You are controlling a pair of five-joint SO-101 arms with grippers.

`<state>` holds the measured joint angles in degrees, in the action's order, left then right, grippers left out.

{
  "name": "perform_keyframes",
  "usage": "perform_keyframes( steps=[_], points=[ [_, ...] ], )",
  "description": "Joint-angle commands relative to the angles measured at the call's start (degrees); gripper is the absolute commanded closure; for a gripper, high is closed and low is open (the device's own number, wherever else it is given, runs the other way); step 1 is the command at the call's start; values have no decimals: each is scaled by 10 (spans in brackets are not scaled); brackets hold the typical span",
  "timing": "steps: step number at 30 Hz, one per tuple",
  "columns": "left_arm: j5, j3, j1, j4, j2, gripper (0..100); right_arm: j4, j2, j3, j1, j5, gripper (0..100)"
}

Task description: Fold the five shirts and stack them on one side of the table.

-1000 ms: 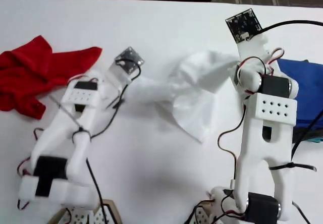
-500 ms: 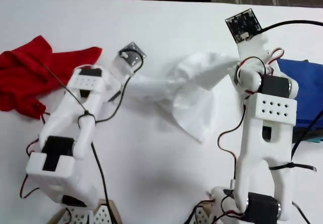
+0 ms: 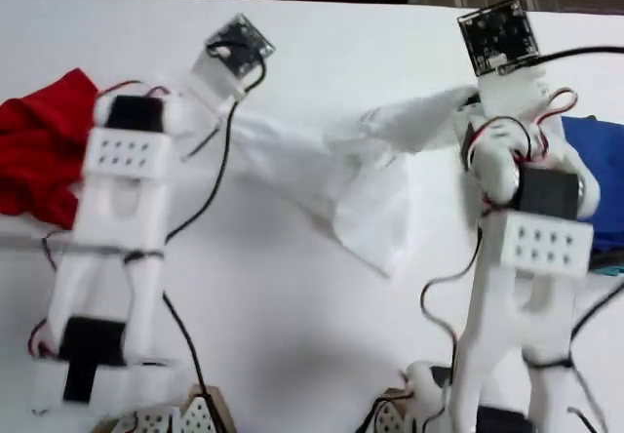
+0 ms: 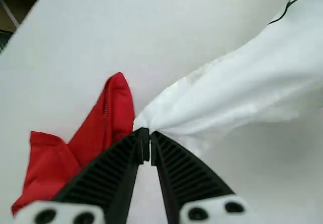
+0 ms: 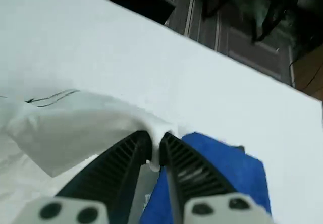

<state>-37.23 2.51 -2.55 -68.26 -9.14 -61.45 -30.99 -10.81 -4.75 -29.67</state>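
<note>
Left arm being swung toward far edge since earlier frame, white shirt being drawn tauter. Shirt being stretched at table centre, long axis left-right, one end being clamped in closed left gripper, other in closed right gripper

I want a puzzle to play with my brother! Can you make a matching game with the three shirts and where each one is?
Things:
1. white shirt
2. red shirt
3. blue shirt

Places:
A. lying next to the right gripper
B. crumpled next to the left gripper
C. pinched at both ends and stretched between the two grippers

Right pairs: 1-C, 2-B, 3-A.
</note>
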Motion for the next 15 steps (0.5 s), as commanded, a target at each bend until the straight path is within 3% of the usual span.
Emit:
perform_keyframes(
  steps=[1,6,15],
  points=[
    [-3,-36,-8,-24,-105,976,0,-83,36,25,2,978],
    [-5,-31,-32,-19,-218,976,27,-143,55,49,0,978],
    [-3,-29,-162,-25,-340,976,53,-104,163,96,0,979]
  ],
)
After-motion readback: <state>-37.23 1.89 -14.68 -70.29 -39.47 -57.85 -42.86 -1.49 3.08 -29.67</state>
